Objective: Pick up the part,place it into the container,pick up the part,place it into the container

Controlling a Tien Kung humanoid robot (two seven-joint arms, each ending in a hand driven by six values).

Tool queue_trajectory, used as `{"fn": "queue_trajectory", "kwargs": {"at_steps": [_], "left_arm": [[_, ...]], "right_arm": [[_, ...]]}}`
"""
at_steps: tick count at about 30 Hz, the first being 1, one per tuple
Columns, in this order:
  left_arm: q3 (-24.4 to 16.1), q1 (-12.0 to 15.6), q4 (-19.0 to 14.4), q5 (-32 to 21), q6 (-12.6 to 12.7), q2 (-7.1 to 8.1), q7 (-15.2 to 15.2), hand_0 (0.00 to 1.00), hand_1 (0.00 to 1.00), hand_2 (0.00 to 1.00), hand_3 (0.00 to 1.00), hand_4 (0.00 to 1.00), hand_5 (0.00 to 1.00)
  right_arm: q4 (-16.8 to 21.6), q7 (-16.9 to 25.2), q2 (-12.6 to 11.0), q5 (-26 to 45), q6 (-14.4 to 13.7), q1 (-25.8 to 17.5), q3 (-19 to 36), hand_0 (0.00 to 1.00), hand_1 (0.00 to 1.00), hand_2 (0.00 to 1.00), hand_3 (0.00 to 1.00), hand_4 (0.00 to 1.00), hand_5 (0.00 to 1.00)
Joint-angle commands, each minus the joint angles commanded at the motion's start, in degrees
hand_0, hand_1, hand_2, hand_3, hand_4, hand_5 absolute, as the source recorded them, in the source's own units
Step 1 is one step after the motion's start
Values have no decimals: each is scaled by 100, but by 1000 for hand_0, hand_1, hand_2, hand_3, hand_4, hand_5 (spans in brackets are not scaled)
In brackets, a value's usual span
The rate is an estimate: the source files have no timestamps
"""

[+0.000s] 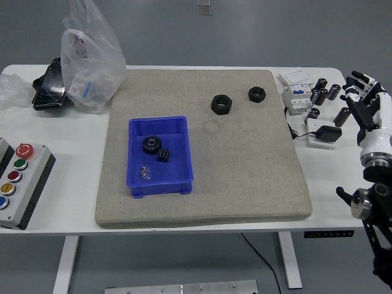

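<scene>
Hovering at the counter's (202,223) right edge, the robot's right hand (365,98) has its fingers loosely spread and holds nothing. Two black nuts, one larger (222,104) and one smaller (256,94), lie near each other on the grey mat (245,171), well apart from the blue bin (136,160), which holds a black gear (150,145) and small pieces.

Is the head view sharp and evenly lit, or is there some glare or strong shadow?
Head view: sharp throughout, light soft and even; the two black nuts cast only faint shadows on the grey mat; mild sheen on the plastic bag; the right hand shows no blur.
</scene>
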Motion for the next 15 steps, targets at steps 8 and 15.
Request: {"fn": "queue_trajectory", "kwargs": {"at_steps": [8, 15], "left_arm": [[7, 15, 0, -8, 4, -25, -4, 632, 642, 599, 624, 712, 281], [-59, -7, 0, 70, 18, -28, 28, 632, 643, 599, 624, 712, 280]], "right_arm": [[-68, 46, -16, 126, 41, 6, -53, 627, 683, 700, 682, 616, 343], [-35, 260, -38, 289, -19, 28, -122, 629, 685, 697, 682, 619, 345]]}}
